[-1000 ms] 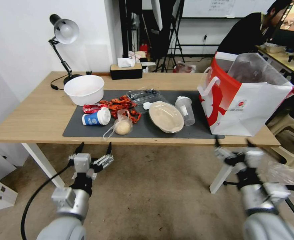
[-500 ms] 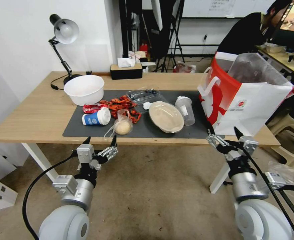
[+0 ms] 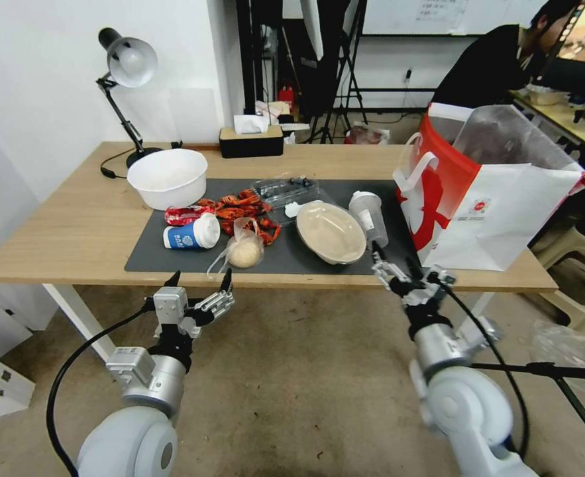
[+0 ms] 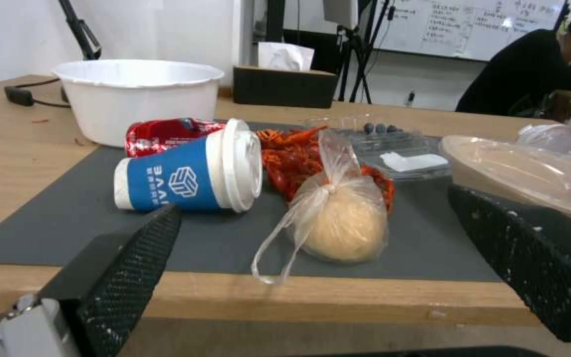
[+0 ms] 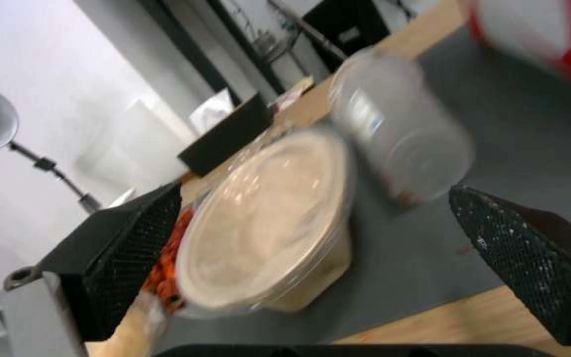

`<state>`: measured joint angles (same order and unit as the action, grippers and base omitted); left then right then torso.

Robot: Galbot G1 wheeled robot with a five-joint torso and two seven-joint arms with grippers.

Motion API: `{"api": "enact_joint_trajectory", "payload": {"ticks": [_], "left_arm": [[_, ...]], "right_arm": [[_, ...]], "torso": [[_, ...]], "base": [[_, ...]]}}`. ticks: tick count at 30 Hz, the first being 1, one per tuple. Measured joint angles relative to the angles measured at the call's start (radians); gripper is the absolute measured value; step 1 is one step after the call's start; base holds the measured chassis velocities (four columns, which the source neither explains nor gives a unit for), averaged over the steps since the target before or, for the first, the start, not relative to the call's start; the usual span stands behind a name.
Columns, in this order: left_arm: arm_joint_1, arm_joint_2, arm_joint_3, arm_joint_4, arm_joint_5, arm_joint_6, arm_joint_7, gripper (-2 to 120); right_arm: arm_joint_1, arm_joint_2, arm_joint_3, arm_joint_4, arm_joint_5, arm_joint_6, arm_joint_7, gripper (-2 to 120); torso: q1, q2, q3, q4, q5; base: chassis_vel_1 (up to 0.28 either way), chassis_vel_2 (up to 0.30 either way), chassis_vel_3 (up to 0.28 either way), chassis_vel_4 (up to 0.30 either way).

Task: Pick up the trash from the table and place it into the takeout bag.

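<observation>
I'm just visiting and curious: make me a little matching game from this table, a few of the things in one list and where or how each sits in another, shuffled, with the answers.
Things:
1. blue-white paper cup
2. takeout bag
3. translucent lidded cup
4. clear bag with bun

States:
A. stands open at the table's right end
B. lies on its side beside the red wrapper
C. knotted, near the mat's front edge
D. right of the beige oval lidded bowl

Pairs: 1-B, 2-A, 3-D, 4-C

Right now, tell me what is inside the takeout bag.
The takeout bag stands open at the table's right end. Its clear plastic lining shows at the mouth, with no trash visible in that upper part. The bag's walls hide its bottom, so anything lying there cannot be seen.
</observation>
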<state>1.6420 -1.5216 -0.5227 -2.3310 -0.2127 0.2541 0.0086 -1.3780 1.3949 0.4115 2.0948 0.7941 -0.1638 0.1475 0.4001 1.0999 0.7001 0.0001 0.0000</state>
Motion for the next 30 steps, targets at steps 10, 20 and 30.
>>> {"api": "enact_joint_trajectory", "payload": {"ticks": [10,20,30], "left_arm": [[0.011,-0.007,-0.011,0.0,0.01,-0.011,-0.002,100],[0.011,-0.001,-0.017,0.006,0.011,-0.024,-0.004,100],[-0.002,0.007,-0.013,0.017,0.007,-0.027,-0.004,100]], "right_arm": [[0.09,0.012,-0.069,-0.076,0.06,-0.027,0.054,100],[0.125,0.038,-0.082,-0.106,0.074,-0.043,0.093,63],[0.122,0.047,-0.077,-0.106,0.076,-0.045,0.118,28]], "torso": [[0.0,0.0,0.0,0.0,-0.0001],[0.0,0.0,0.0,-0.0001,-0.0001],[0.0,0.0,0.0,-0.0001,0.0001]], "base": [[0.0,0.0,0.0,0.0],[0.0,0.0,0.0,0.0],[0.0,0.0,0.0,0.0]]}}
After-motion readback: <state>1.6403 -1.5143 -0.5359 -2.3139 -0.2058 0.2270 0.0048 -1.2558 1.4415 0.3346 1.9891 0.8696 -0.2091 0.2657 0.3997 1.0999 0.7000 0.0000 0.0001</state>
